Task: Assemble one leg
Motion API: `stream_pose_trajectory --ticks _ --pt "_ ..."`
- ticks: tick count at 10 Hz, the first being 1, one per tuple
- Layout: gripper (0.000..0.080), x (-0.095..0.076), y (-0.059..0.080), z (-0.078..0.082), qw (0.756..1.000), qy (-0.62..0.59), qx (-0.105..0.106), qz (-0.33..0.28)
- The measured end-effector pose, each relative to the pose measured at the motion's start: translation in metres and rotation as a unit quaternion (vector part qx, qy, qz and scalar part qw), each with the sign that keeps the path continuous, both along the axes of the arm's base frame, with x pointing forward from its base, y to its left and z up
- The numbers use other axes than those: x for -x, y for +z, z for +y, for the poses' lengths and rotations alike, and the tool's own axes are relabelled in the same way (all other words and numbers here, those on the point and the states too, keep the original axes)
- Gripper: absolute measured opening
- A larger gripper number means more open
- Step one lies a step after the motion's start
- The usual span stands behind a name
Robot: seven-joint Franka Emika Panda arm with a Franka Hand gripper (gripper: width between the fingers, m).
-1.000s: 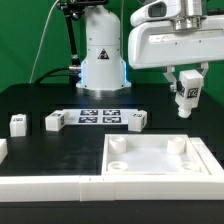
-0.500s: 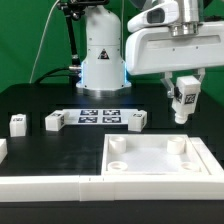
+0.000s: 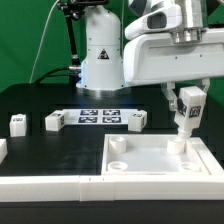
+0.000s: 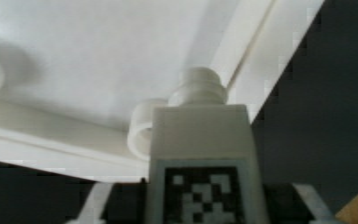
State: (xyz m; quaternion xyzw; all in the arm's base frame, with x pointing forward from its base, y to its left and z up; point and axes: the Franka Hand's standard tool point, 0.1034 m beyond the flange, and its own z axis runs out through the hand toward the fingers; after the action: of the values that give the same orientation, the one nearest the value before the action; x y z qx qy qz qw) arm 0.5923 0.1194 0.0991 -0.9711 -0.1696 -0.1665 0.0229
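**Exterior view, right of frame.** My jaws pinch the held leg [image 3: 188, 108] by its sides, its tag facing the camera. Half a second ago this leg hung higher and tilted. It is now lower but still tilted, with its peg end just over the far right corner of the panel [image 3: 150, 166]. I cannot tell whether the peg touches that corner.

**Left to right across the black counter [image 3: 60, 150].** A first spare leg [image 3: 17, 123] is at centre left, with a second spare leg [image 3: 54, 121] near it. Next come the marker board [image 3: 98, 116] and a third spare leg [image 3: 137, 120], then the panel at lower right. A long white bar [image 3: 40, 186] runs along the lower edge. My arm housing [image 3: 165, 55] fills the upper right and hides the green wall behind it.

**Wrist view.** The held leg [image 4: 201, 130] blocks the middle of the frame, and the panel's rim [image 4: 247, 50] shows beyond its peg.
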Motion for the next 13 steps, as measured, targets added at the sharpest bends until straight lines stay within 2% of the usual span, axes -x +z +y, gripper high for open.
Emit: stream_pose_trajectory --ticks 1,5,6,9,13 --pt "0.0290 -0.004 -0.006 -0.005 1.000 0.018 0.007 -0.005" --pt "0.0290 -0.003 -0.008 -0.005 1.000 0.020 0.007 -0.003" --pt "0.0290 -0.005 -0.015 -0.008 1.000 0.019 0.008 0.000" --pt "0.0290 -0.027 -0.020 -0.007 1.000 0.016 0.005 -0.007" --pt "0.0290 -0.034 -0.020 -0.003 1.000 0.017 0.004 -0.007"
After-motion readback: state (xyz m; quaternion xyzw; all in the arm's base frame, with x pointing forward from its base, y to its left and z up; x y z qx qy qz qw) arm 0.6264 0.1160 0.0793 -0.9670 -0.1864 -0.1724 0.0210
